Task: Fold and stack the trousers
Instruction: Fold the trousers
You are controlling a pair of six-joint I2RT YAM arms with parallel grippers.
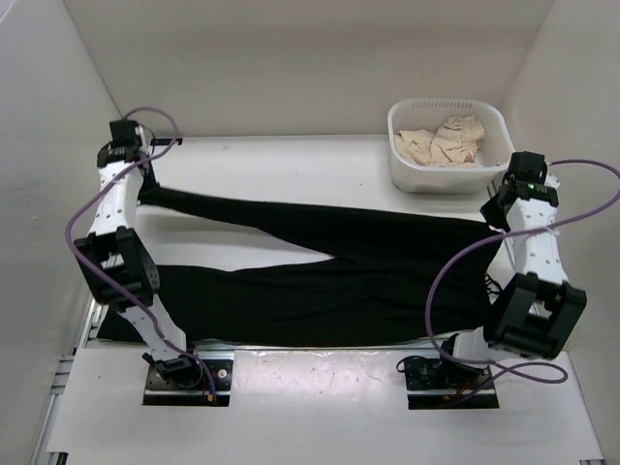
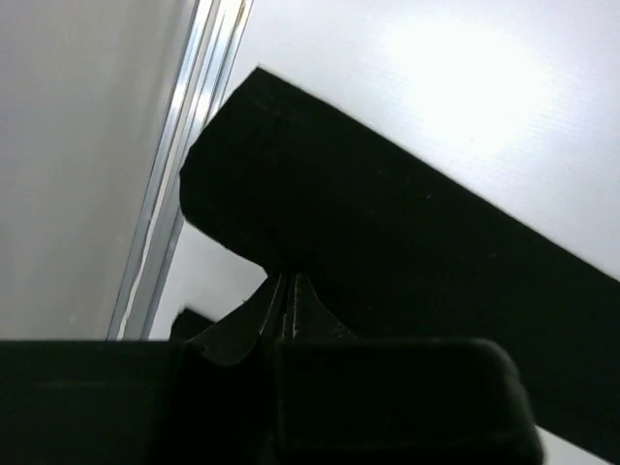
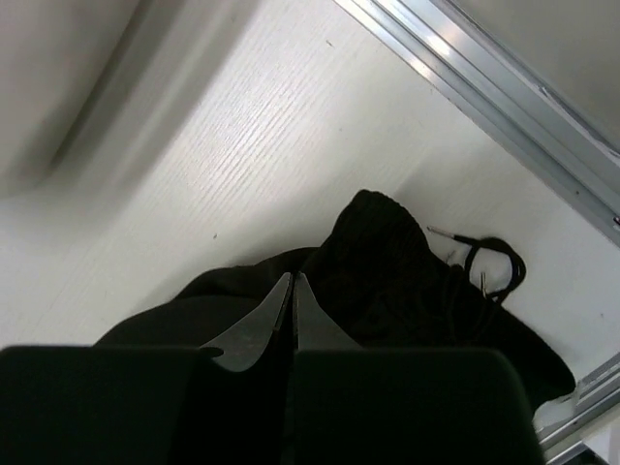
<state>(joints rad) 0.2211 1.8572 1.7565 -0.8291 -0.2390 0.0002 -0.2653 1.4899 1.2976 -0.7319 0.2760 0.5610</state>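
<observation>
The black trousers point(image 1: 329, 276) lie spread across the table, both legs running left and the waist at the right. At the far left, my left gripper point(image 1: 145, 184) is shut on the end of the upper leg; in the left wrist view the fingertips point(image 2: 289, 283) pinch the cuff point(image 2: 387, 213). My right gripper point(image 1: 498, 221) stands at the waist end. Its jaws point(image 3: 293, 283) are shut on the bunched waist fabric point(image 3: 387, 262), with a drawstring point(image 3: 489, 260) lying loose beside it.
A white basket point(image 1: 407, 170) holding beige cloth point(image 1: 448, 143) stands at the back right, close to my right arm. Aluminium rails run along the table's left edge point(image 2: 170, 184) and right edge point(image 3: 504, 97). White walls enclose the table.
</observation>
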